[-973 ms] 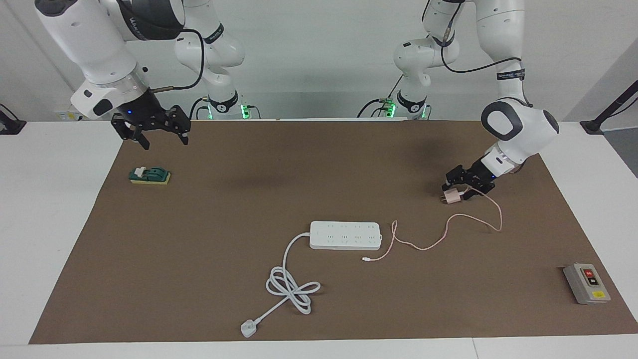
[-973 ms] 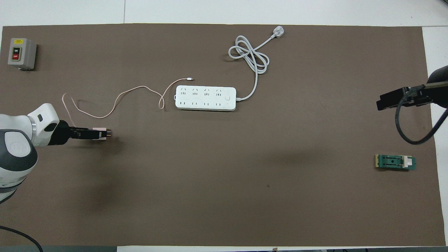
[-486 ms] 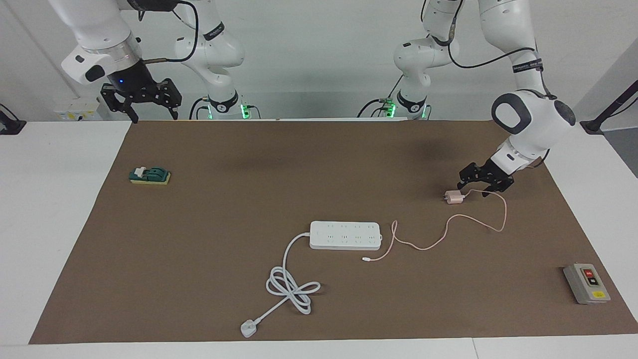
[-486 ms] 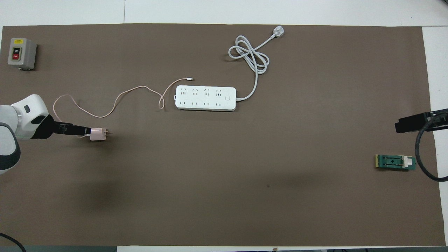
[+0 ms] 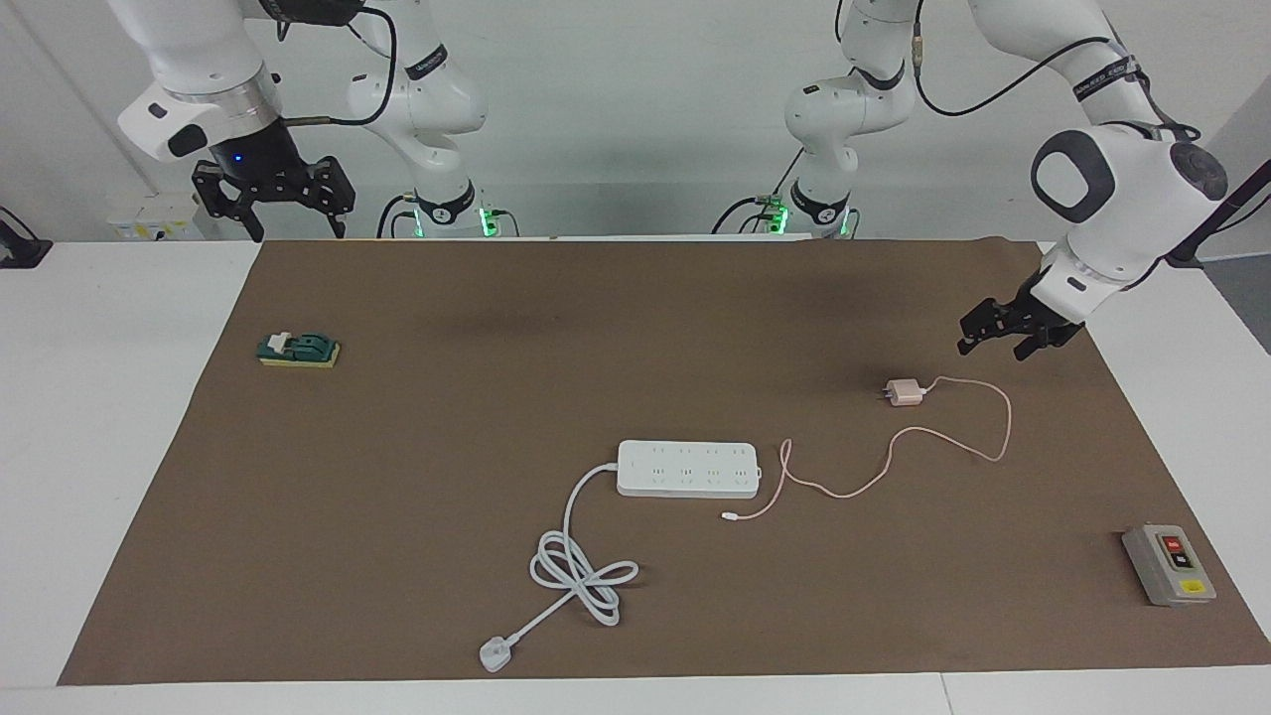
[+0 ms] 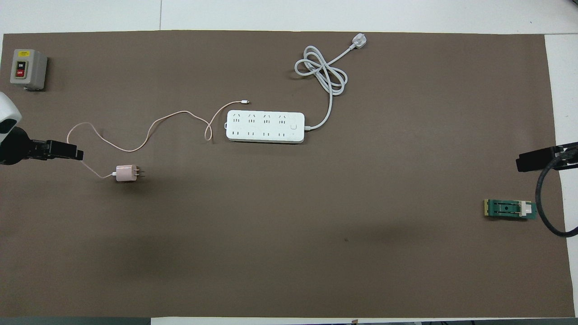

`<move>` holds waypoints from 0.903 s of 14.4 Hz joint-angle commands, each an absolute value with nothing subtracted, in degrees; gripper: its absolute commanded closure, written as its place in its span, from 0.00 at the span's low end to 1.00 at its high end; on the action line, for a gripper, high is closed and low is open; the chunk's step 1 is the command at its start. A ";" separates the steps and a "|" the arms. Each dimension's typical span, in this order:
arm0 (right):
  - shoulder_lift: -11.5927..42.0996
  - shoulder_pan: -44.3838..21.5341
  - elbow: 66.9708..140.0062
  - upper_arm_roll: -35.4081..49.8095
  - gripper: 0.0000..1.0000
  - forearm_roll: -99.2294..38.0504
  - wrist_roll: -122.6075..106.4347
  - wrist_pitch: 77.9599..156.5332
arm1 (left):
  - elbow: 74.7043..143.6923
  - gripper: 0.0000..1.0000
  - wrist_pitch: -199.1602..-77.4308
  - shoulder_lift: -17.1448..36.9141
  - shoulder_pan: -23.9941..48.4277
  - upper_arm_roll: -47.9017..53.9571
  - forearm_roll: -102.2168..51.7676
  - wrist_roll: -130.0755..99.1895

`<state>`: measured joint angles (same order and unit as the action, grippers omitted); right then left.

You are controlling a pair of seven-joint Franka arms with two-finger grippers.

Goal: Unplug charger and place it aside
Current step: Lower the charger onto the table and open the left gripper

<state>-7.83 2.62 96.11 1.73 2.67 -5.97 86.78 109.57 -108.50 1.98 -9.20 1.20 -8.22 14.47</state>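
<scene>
On the brown mat [image 5: 417, 437] our charger [image 5: 904, 393] lies unplugged, well apart from the power strip [image 5: 688, 468], our left gripper [image 5: 1013, 333] spread empty; we judge only retreat remains.

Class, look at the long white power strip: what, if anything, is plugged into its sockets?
Nothing is. Every socket on the long white multi-socket power strip is bare. The small pale pink cube charger lies unplugged on the brown mat. The strip's underside is hidden.

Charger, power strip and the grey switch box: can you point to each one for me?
charger [image 5: 903, 393], facing view, on its pink cube body.
power strip [image 5: 688, 469], facing view, on its white top among the sockets.
grey switch box [image 6: 28, 69], overhead view, on its top face beside the buttons.
</scene>
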 commanded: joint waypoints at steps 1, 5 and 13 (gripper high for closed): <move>-8.53 3.08 96.59 2.11 0.00 2.99 -5.27 86.66 | 103.64 0.00 -100.83 1.67 -7.48 1.05 -6.59 7.23; -8.61 3.34 96.59 2.02 0.00 1.15 -5.10 86.31 | 100.28 0.00 -96.07 0.45 -3.00 1.14 -1.50 -5.86; -8.79 3.08 96.77 2.11 0.00 1.05 -5.10 86.57 | 95.27 0.00 -91.23 1.67 -3.17 1.32 0.26 -5.80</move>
<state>-7.85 2.62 96.11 1.76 2.19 -5.95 86.66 97.79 -93.81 0.62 -3.37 1.33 -1.08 -5.02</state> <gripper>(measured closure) 0.000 0.000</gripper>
